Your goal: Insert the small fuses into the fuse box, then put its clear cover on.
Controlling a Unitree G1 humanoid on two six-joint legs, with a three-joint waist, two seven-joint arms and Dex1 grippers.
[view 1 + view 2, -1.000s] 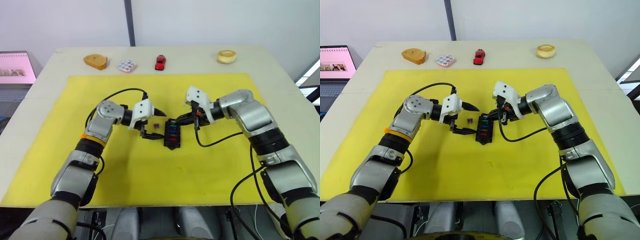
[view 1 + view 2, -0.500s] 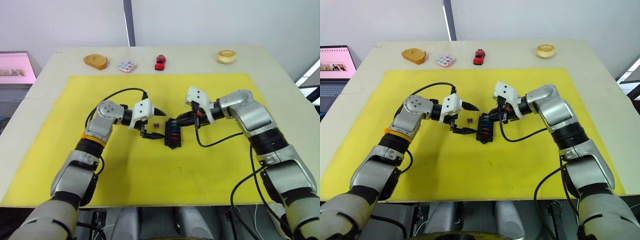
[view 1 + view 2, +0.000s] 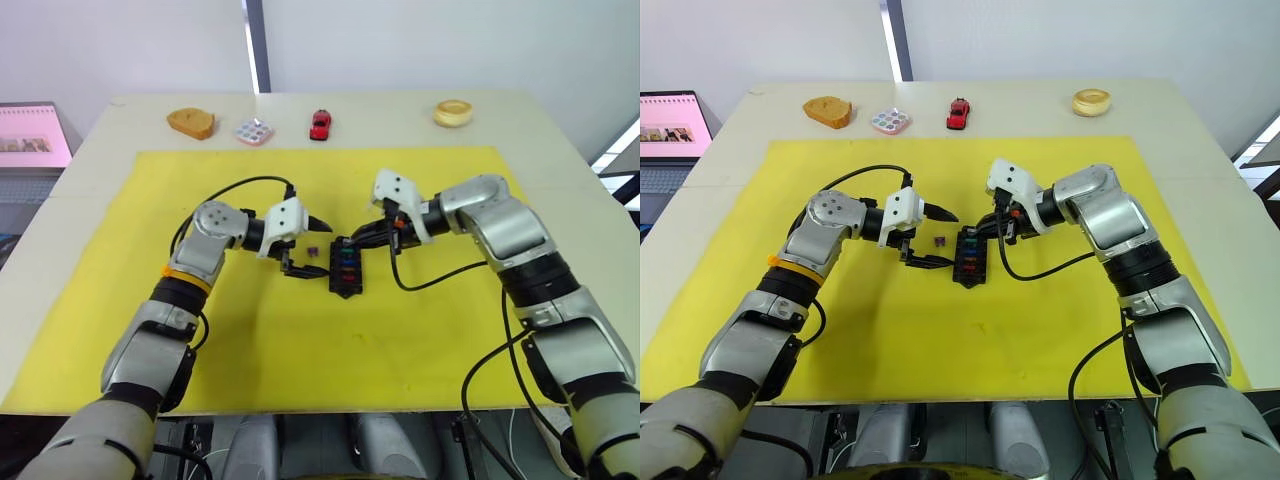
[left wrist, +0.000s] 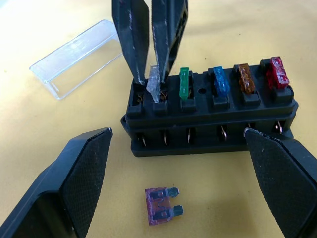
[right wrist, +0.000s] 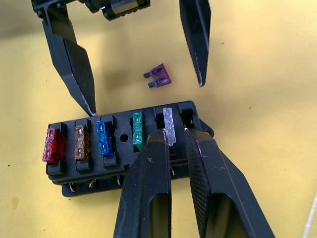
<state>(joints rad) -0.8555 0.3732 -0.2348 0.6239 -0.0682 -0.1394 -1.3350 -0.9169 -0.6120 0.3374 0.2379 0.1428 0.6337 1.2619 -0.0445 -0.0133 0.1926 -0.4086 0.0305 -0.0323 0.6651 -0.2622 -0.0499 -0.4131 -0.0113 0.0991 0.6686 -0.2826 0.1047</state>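
Now the black rectangular plastic fuse box lies on the yellow mat, long axis running away from the robot, slots upward. The right gripper is slightly open around a grey fuse standing upright in the second slot from the end. The left gripper stands wide apart beside the box, around a purple fuse lying flat. The clear rectangular cover lies near.

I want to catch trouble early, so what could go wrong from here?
1. The right gripper is slightly open around the clear fuse at the second slot from the end of the fuse box; the fuse looks tilted, so pushing may jam or bend it.
2. The left gripper is open, touching nothing, so the box may slide.
3. The purple fuse lies loose nearby and could be knocked away.
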